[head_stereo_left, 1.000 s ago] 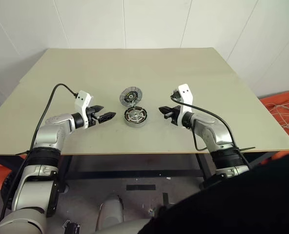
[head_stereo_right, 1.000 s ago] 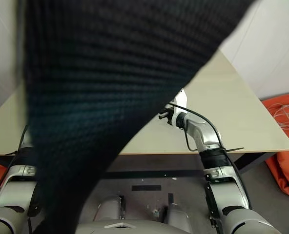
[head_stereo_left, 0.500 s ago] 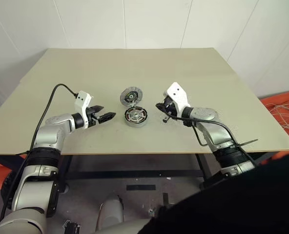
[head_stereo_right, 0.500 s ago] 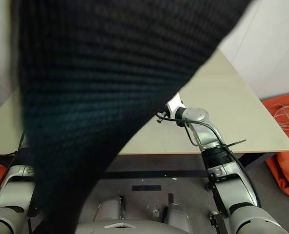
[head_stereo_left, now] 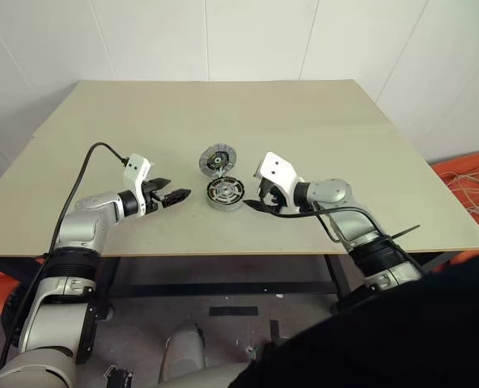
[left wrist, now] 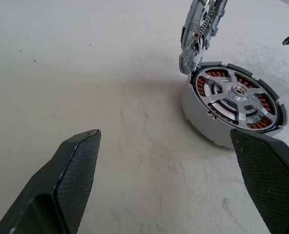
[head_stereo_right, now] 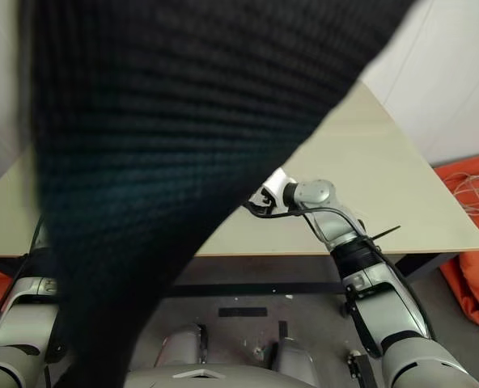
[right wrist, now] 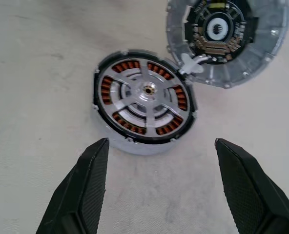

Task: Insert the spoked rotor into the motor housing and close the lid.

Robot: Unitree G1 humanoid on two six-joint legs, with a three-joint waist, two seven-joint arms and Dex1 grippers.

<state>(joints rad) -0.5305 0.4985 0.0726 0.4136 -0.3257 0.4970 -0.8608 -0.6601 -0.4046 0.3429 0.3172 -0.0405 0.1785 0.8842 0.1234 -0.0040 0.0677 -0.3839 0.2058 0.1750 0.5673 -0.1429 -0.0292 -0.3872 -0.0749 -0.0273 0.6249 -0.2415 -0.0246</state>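
The motor housing (head_stereo_left: 225,194) sits mid-table, copper windings showing around its inside. The spoked rotor (right wrist: 147,90) lies seated in the housing (right wrist: 134,139), silver spokes up. The lid (head_stereo_left: 217,159) stands tilted on edge at the housing's far rim, its dark ribbed face (right wrist: 227,34) toward me. My left gripper (head_stereo_left: 175,195) is open just left of the housing, a short gap away, with nothing between its fingers (left wrist: 78,161). My right gripper (head_stereo_left: 258,200) is open close to the housing's right side, empty, its fingers (right wrist: 93,170) spread narrower than the housing.
The beige table (head_stereo_left: 345,129) has bare room all around the parts. A dark fabric (head_stereo_right: 183,121) blocks most of the right eye view. Orange material with cables (head_stereo_left: 474,182) lies on the floor past the table's right edge.
My right gripper has moved left toward the housing, rolled over, and gone from shut to open. The left gripper, housing and lid have stayed put.
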